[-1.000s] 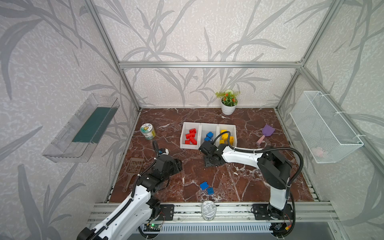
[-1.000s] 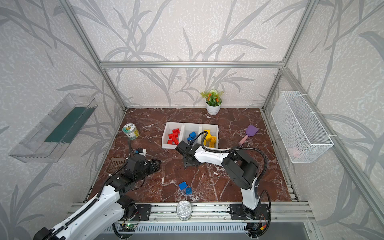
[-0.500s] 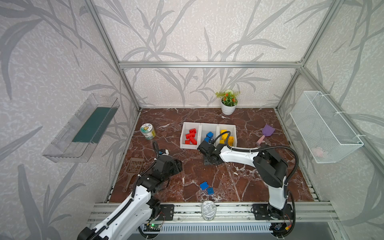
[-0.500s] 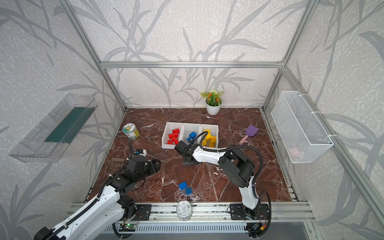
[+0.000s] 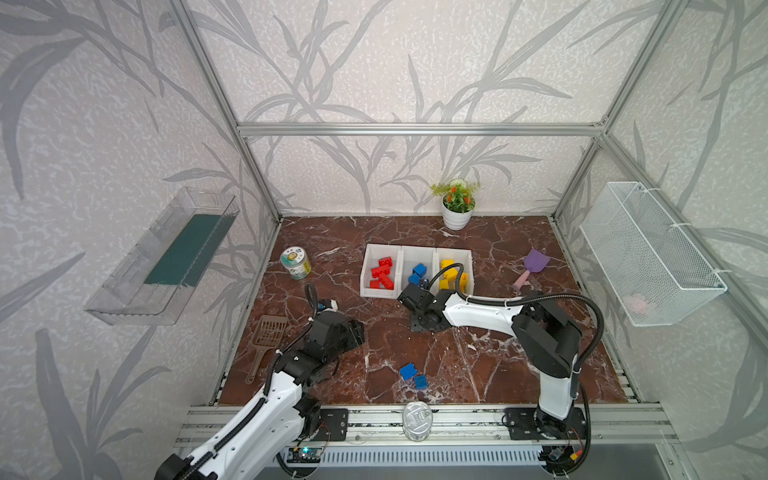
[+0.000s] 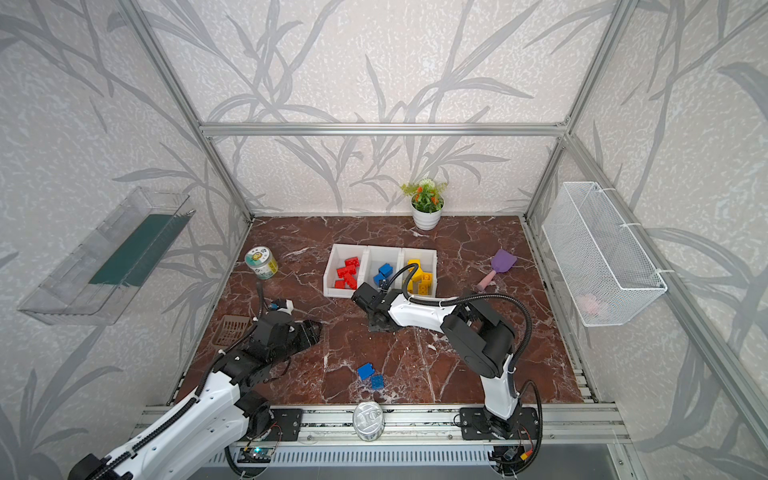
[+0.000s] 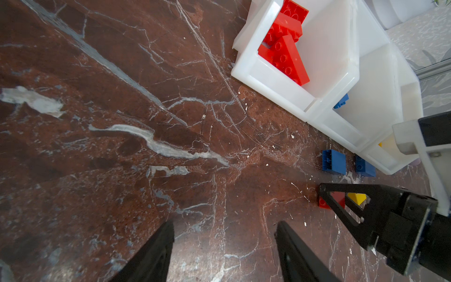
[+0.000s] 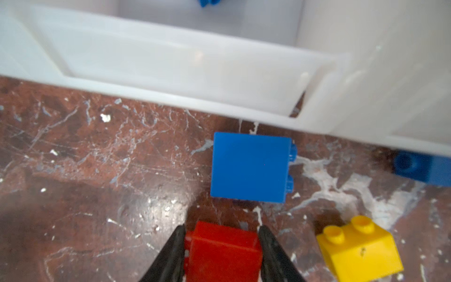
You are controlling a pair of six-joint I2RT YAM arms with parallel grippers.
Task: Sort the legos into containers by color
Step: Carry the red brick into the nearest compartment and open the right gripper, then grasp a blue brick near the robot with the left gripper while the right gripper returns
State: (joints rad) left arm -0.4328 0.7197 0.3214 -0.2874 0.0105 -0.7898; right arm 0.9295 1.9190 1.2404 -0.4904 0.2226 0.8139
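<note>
1. Gripping a red brick [image 8: 223, 251] on the tabletop [image 5: 478, 374], the right gripper [image 8: 220, 230] stood just before the containers [image 5: 377, 292].
2. The left gripper [image 7: 224, 227] hovered wide, empty.
3. A blue brick [image 8: 249, 167] and a yellow brick [image 8: 358, 246] lay beside it.

Pale walls [image 5: 374, 62] with big grey leaves stand all around. The floor [image 5: 478, 374] is dark red-brown stone with white cracks. Shiny metal bars [image 5: 415, 129] make a frame. A clear plastic tray [image 5: 137, 299] hangs left, a white wire basket [image 5: 648, 253] right.
</note>
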